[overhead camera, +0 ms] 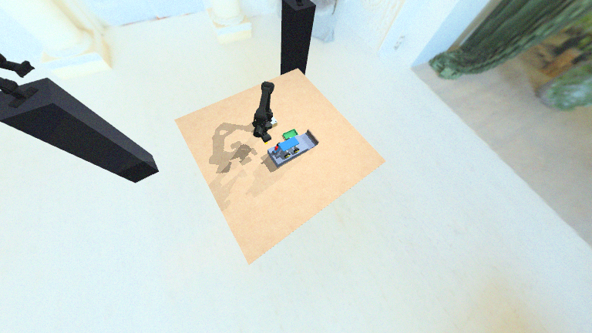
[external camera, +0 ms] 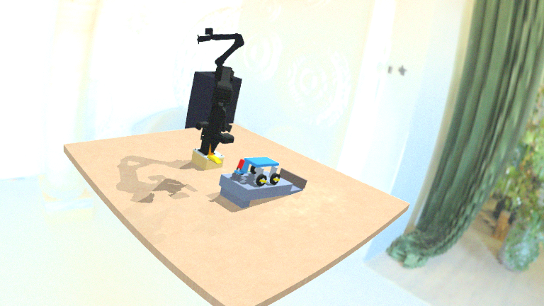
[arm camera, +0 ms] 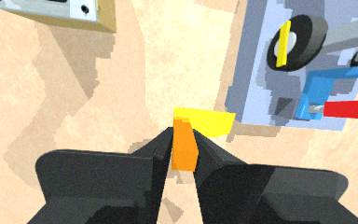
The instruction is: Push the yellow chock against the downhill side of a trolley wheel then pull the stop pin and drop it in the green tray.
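Observation:
My gripper (arm camera: 181, 133) (external camera: 210, 151) (overhead camera: 265, 136) is shut on the orange handle (arm camera: 183, 147) of the yellow chock (arm camera: 207, 121) (external camera: 216, 159). It holds the chock a little above the table, beside the high end of the grey-blue ramp (arm camera: 252, 70) (external camera: 244, 192) (overhead camera: 281, 159). The blue-topped trolley (external camera: 261, 162) (overhead camera: 288, 143) (arm camera: 322, 86) stands on the ramp. One black wheel with a yellow hub (arm camera: 298, 42) shows in the wrist view. The red-headed stop pin (arm camera: 340, 108) (external camera: 240, 163) (overhead camera: 277, 147) sticks out at the trolley's uphill end. The chock's black base is hidden.
The green tray (overhead camera: 290, 133) lies behind the ramp, by the arm. A tan block (external camera: 201, 161) (arm camera: 61, 11) stands close to the left. A low wall (external camera: 295, 178) closes the ramp's downhill end. Dark pedestals with black robot arms stand off the table.

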Robot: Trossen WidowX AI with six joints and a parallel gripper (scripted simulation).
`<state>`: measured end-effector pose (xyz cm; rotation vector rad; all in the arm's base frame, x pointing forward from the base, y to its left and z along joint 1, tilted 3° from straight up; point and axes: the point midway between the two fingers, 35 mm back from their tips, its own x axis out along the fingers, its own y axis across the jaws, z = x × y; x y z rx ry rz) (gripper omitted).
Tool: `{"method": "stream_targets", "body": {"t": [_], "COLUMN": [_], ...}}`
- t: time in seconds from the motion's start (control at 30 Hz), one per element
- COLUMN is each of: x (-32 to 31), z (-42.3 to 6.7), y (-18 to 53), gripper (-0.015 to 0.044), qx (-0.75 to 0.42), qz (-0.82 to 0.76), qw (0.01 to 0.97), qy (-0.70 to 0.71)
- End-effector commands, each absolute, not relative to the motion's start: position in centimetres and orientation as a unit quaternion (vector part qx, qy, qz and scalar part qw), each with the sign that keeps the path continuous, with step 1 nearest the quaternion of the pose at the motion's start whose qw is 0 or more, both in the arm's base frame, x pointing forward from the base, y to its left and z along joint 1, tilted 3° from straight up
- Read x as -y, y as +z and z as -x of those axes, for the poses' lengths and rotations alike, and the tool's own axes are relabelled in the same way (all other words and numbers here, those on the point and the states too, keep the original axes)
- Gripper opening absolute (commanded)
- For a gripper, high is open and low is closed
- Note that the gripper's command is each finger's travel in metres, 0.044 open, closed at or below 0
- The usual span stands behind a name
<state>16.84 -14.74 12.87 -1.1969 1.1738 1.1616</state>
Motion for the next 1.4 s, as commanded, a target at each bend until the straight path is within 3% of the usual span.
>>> {"method": "stream_targets", "body": {"t": [0.0,0.43,1.37], "x": [14.8,14.9,14.9], "z": [-17.0,-17.0,-17.1], "y": [14.3,15.6,15.6], "gripper": [0.0000,0.0000,0.0000], "qx": [-0.488,-0.498,-0.662], "qz": [0.503,0.492,0.191], "qw": [0.524,0.535,0.699], "qy": [0.484,0.473,0.192]}}
